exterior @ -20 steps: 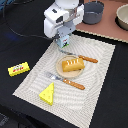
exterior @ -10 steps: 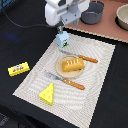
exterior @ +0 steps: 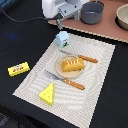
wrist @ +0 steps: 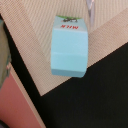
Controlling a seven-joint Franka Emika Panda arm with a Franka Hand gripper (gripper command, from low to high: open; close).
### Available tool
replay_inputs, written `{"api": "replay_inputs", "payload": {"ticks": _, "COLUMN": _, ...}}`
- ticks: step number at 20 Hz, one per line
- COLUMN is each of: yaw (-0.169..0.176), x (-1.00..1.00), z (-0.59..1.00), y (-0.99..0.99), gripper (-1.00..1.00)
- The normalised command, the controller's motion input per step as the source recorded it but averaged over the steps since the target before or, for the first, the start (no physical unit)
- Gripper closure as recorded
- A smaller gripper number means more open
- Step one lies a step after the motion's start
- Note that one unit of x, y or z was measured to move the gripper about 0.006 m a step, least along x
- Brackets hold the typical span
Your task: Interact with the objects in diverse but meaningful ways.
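Directly beneath the gripper (exterior: 60, 22), clear of it, the pale blue milk carton (wrist: 70, 46) stands on the woven placemat's (exterior: 95, 80) far corner. The jaws are parted wide; descend centred, straddling its narrow sides, then close gently.

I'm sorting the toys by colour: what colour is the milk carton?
Pale blue milk carton, clearest in the wrist view.

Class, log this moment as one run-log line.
gripper: above milk carton, open | milk carton: upright on placemat corner | bread loaf: on plate
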Motion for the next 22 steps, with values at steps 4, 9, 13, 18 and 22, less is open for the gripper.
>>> {"api": "replay_inputs", "payload": {"ticks": 4, "yaw": 0.133, "x": 0.13, "z": 0.34, "y": -0.24, "gripper": -1.00}}
{"api": "replay_inputs", "payload": {"ticks": 9, "yaw": 0.090, "x": 0.31, "z": 0.30, "y": -0.31, "gripper": -1.00}}
{"api": "replay_inputs", "payload": {"ticks": 13, "yaw": 0.074, "x": 0.37, "z": 0.26, "y": -0.29, "gripper": -1.00}}
{"api": "replay_inputs", "payload": {"ticks": 18, "yaw": 0.094, "x": 0.26, "z": 0.12, "y": -0.28, "gripper": -1.00}}
{"api": "replay_inputs", "payload": {"ticks": 22, "yaw": 0.122, "x": 0.17, "z": 0.00, "y": -0.22, "gripper": -1.00}}
